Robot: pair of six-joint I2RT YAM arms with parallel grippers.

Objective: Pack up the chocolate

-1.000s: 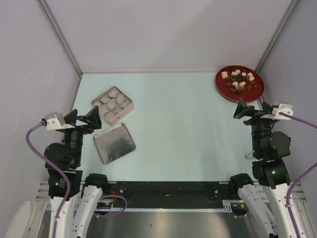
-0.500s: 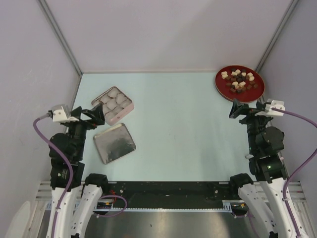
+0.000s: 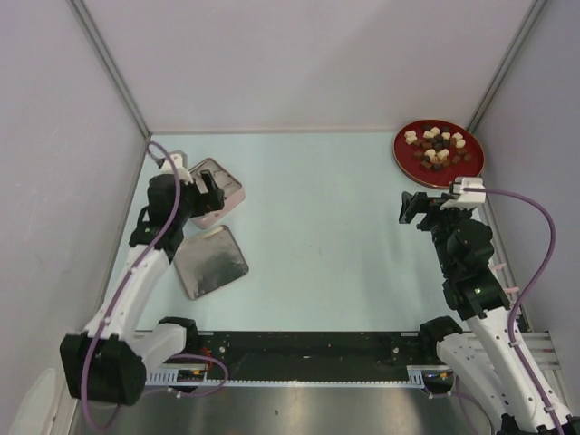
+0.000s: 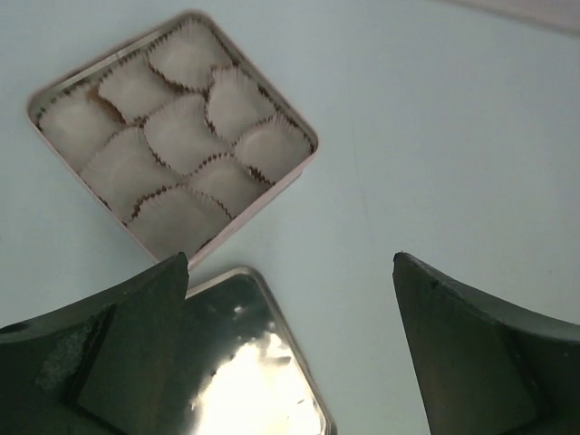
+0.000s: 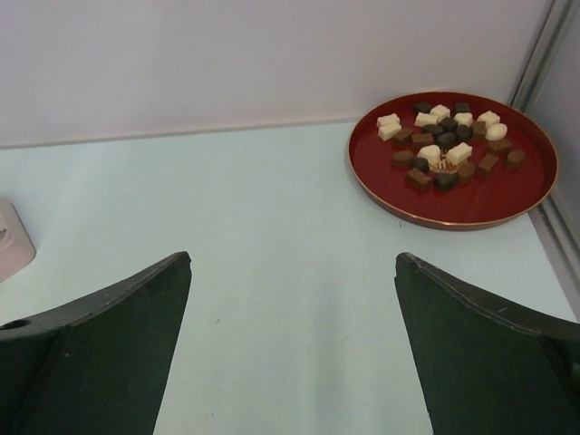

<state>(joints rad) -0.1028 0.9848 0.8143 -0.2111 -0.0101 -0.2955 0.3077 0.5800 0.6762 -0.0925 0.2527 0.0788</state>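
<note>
The chocolate is a heap of small dark, brown and cream chunks on a red plate at the far right corner; the right wrist view shows the chocolate on that plate too. My right gripper hangs open in front of the plate, apart from it, nothing between its fingers. A square tin lined with white paper cups lies at the left. My left gripper hovers open above the tin's near edge, holding nothing.
The tin's shiny lid lies flat just in front of the tin, seen close up in the left wrist view. Grey walls close in the pale blue table on three sides. The tin's corner shows at the left edge of the right wrist view.
The left arm has swung forward and down, bringing its gripper over the tin. The right arm has come down and its gripper shifted left. Both grippers stayed open.
</note>
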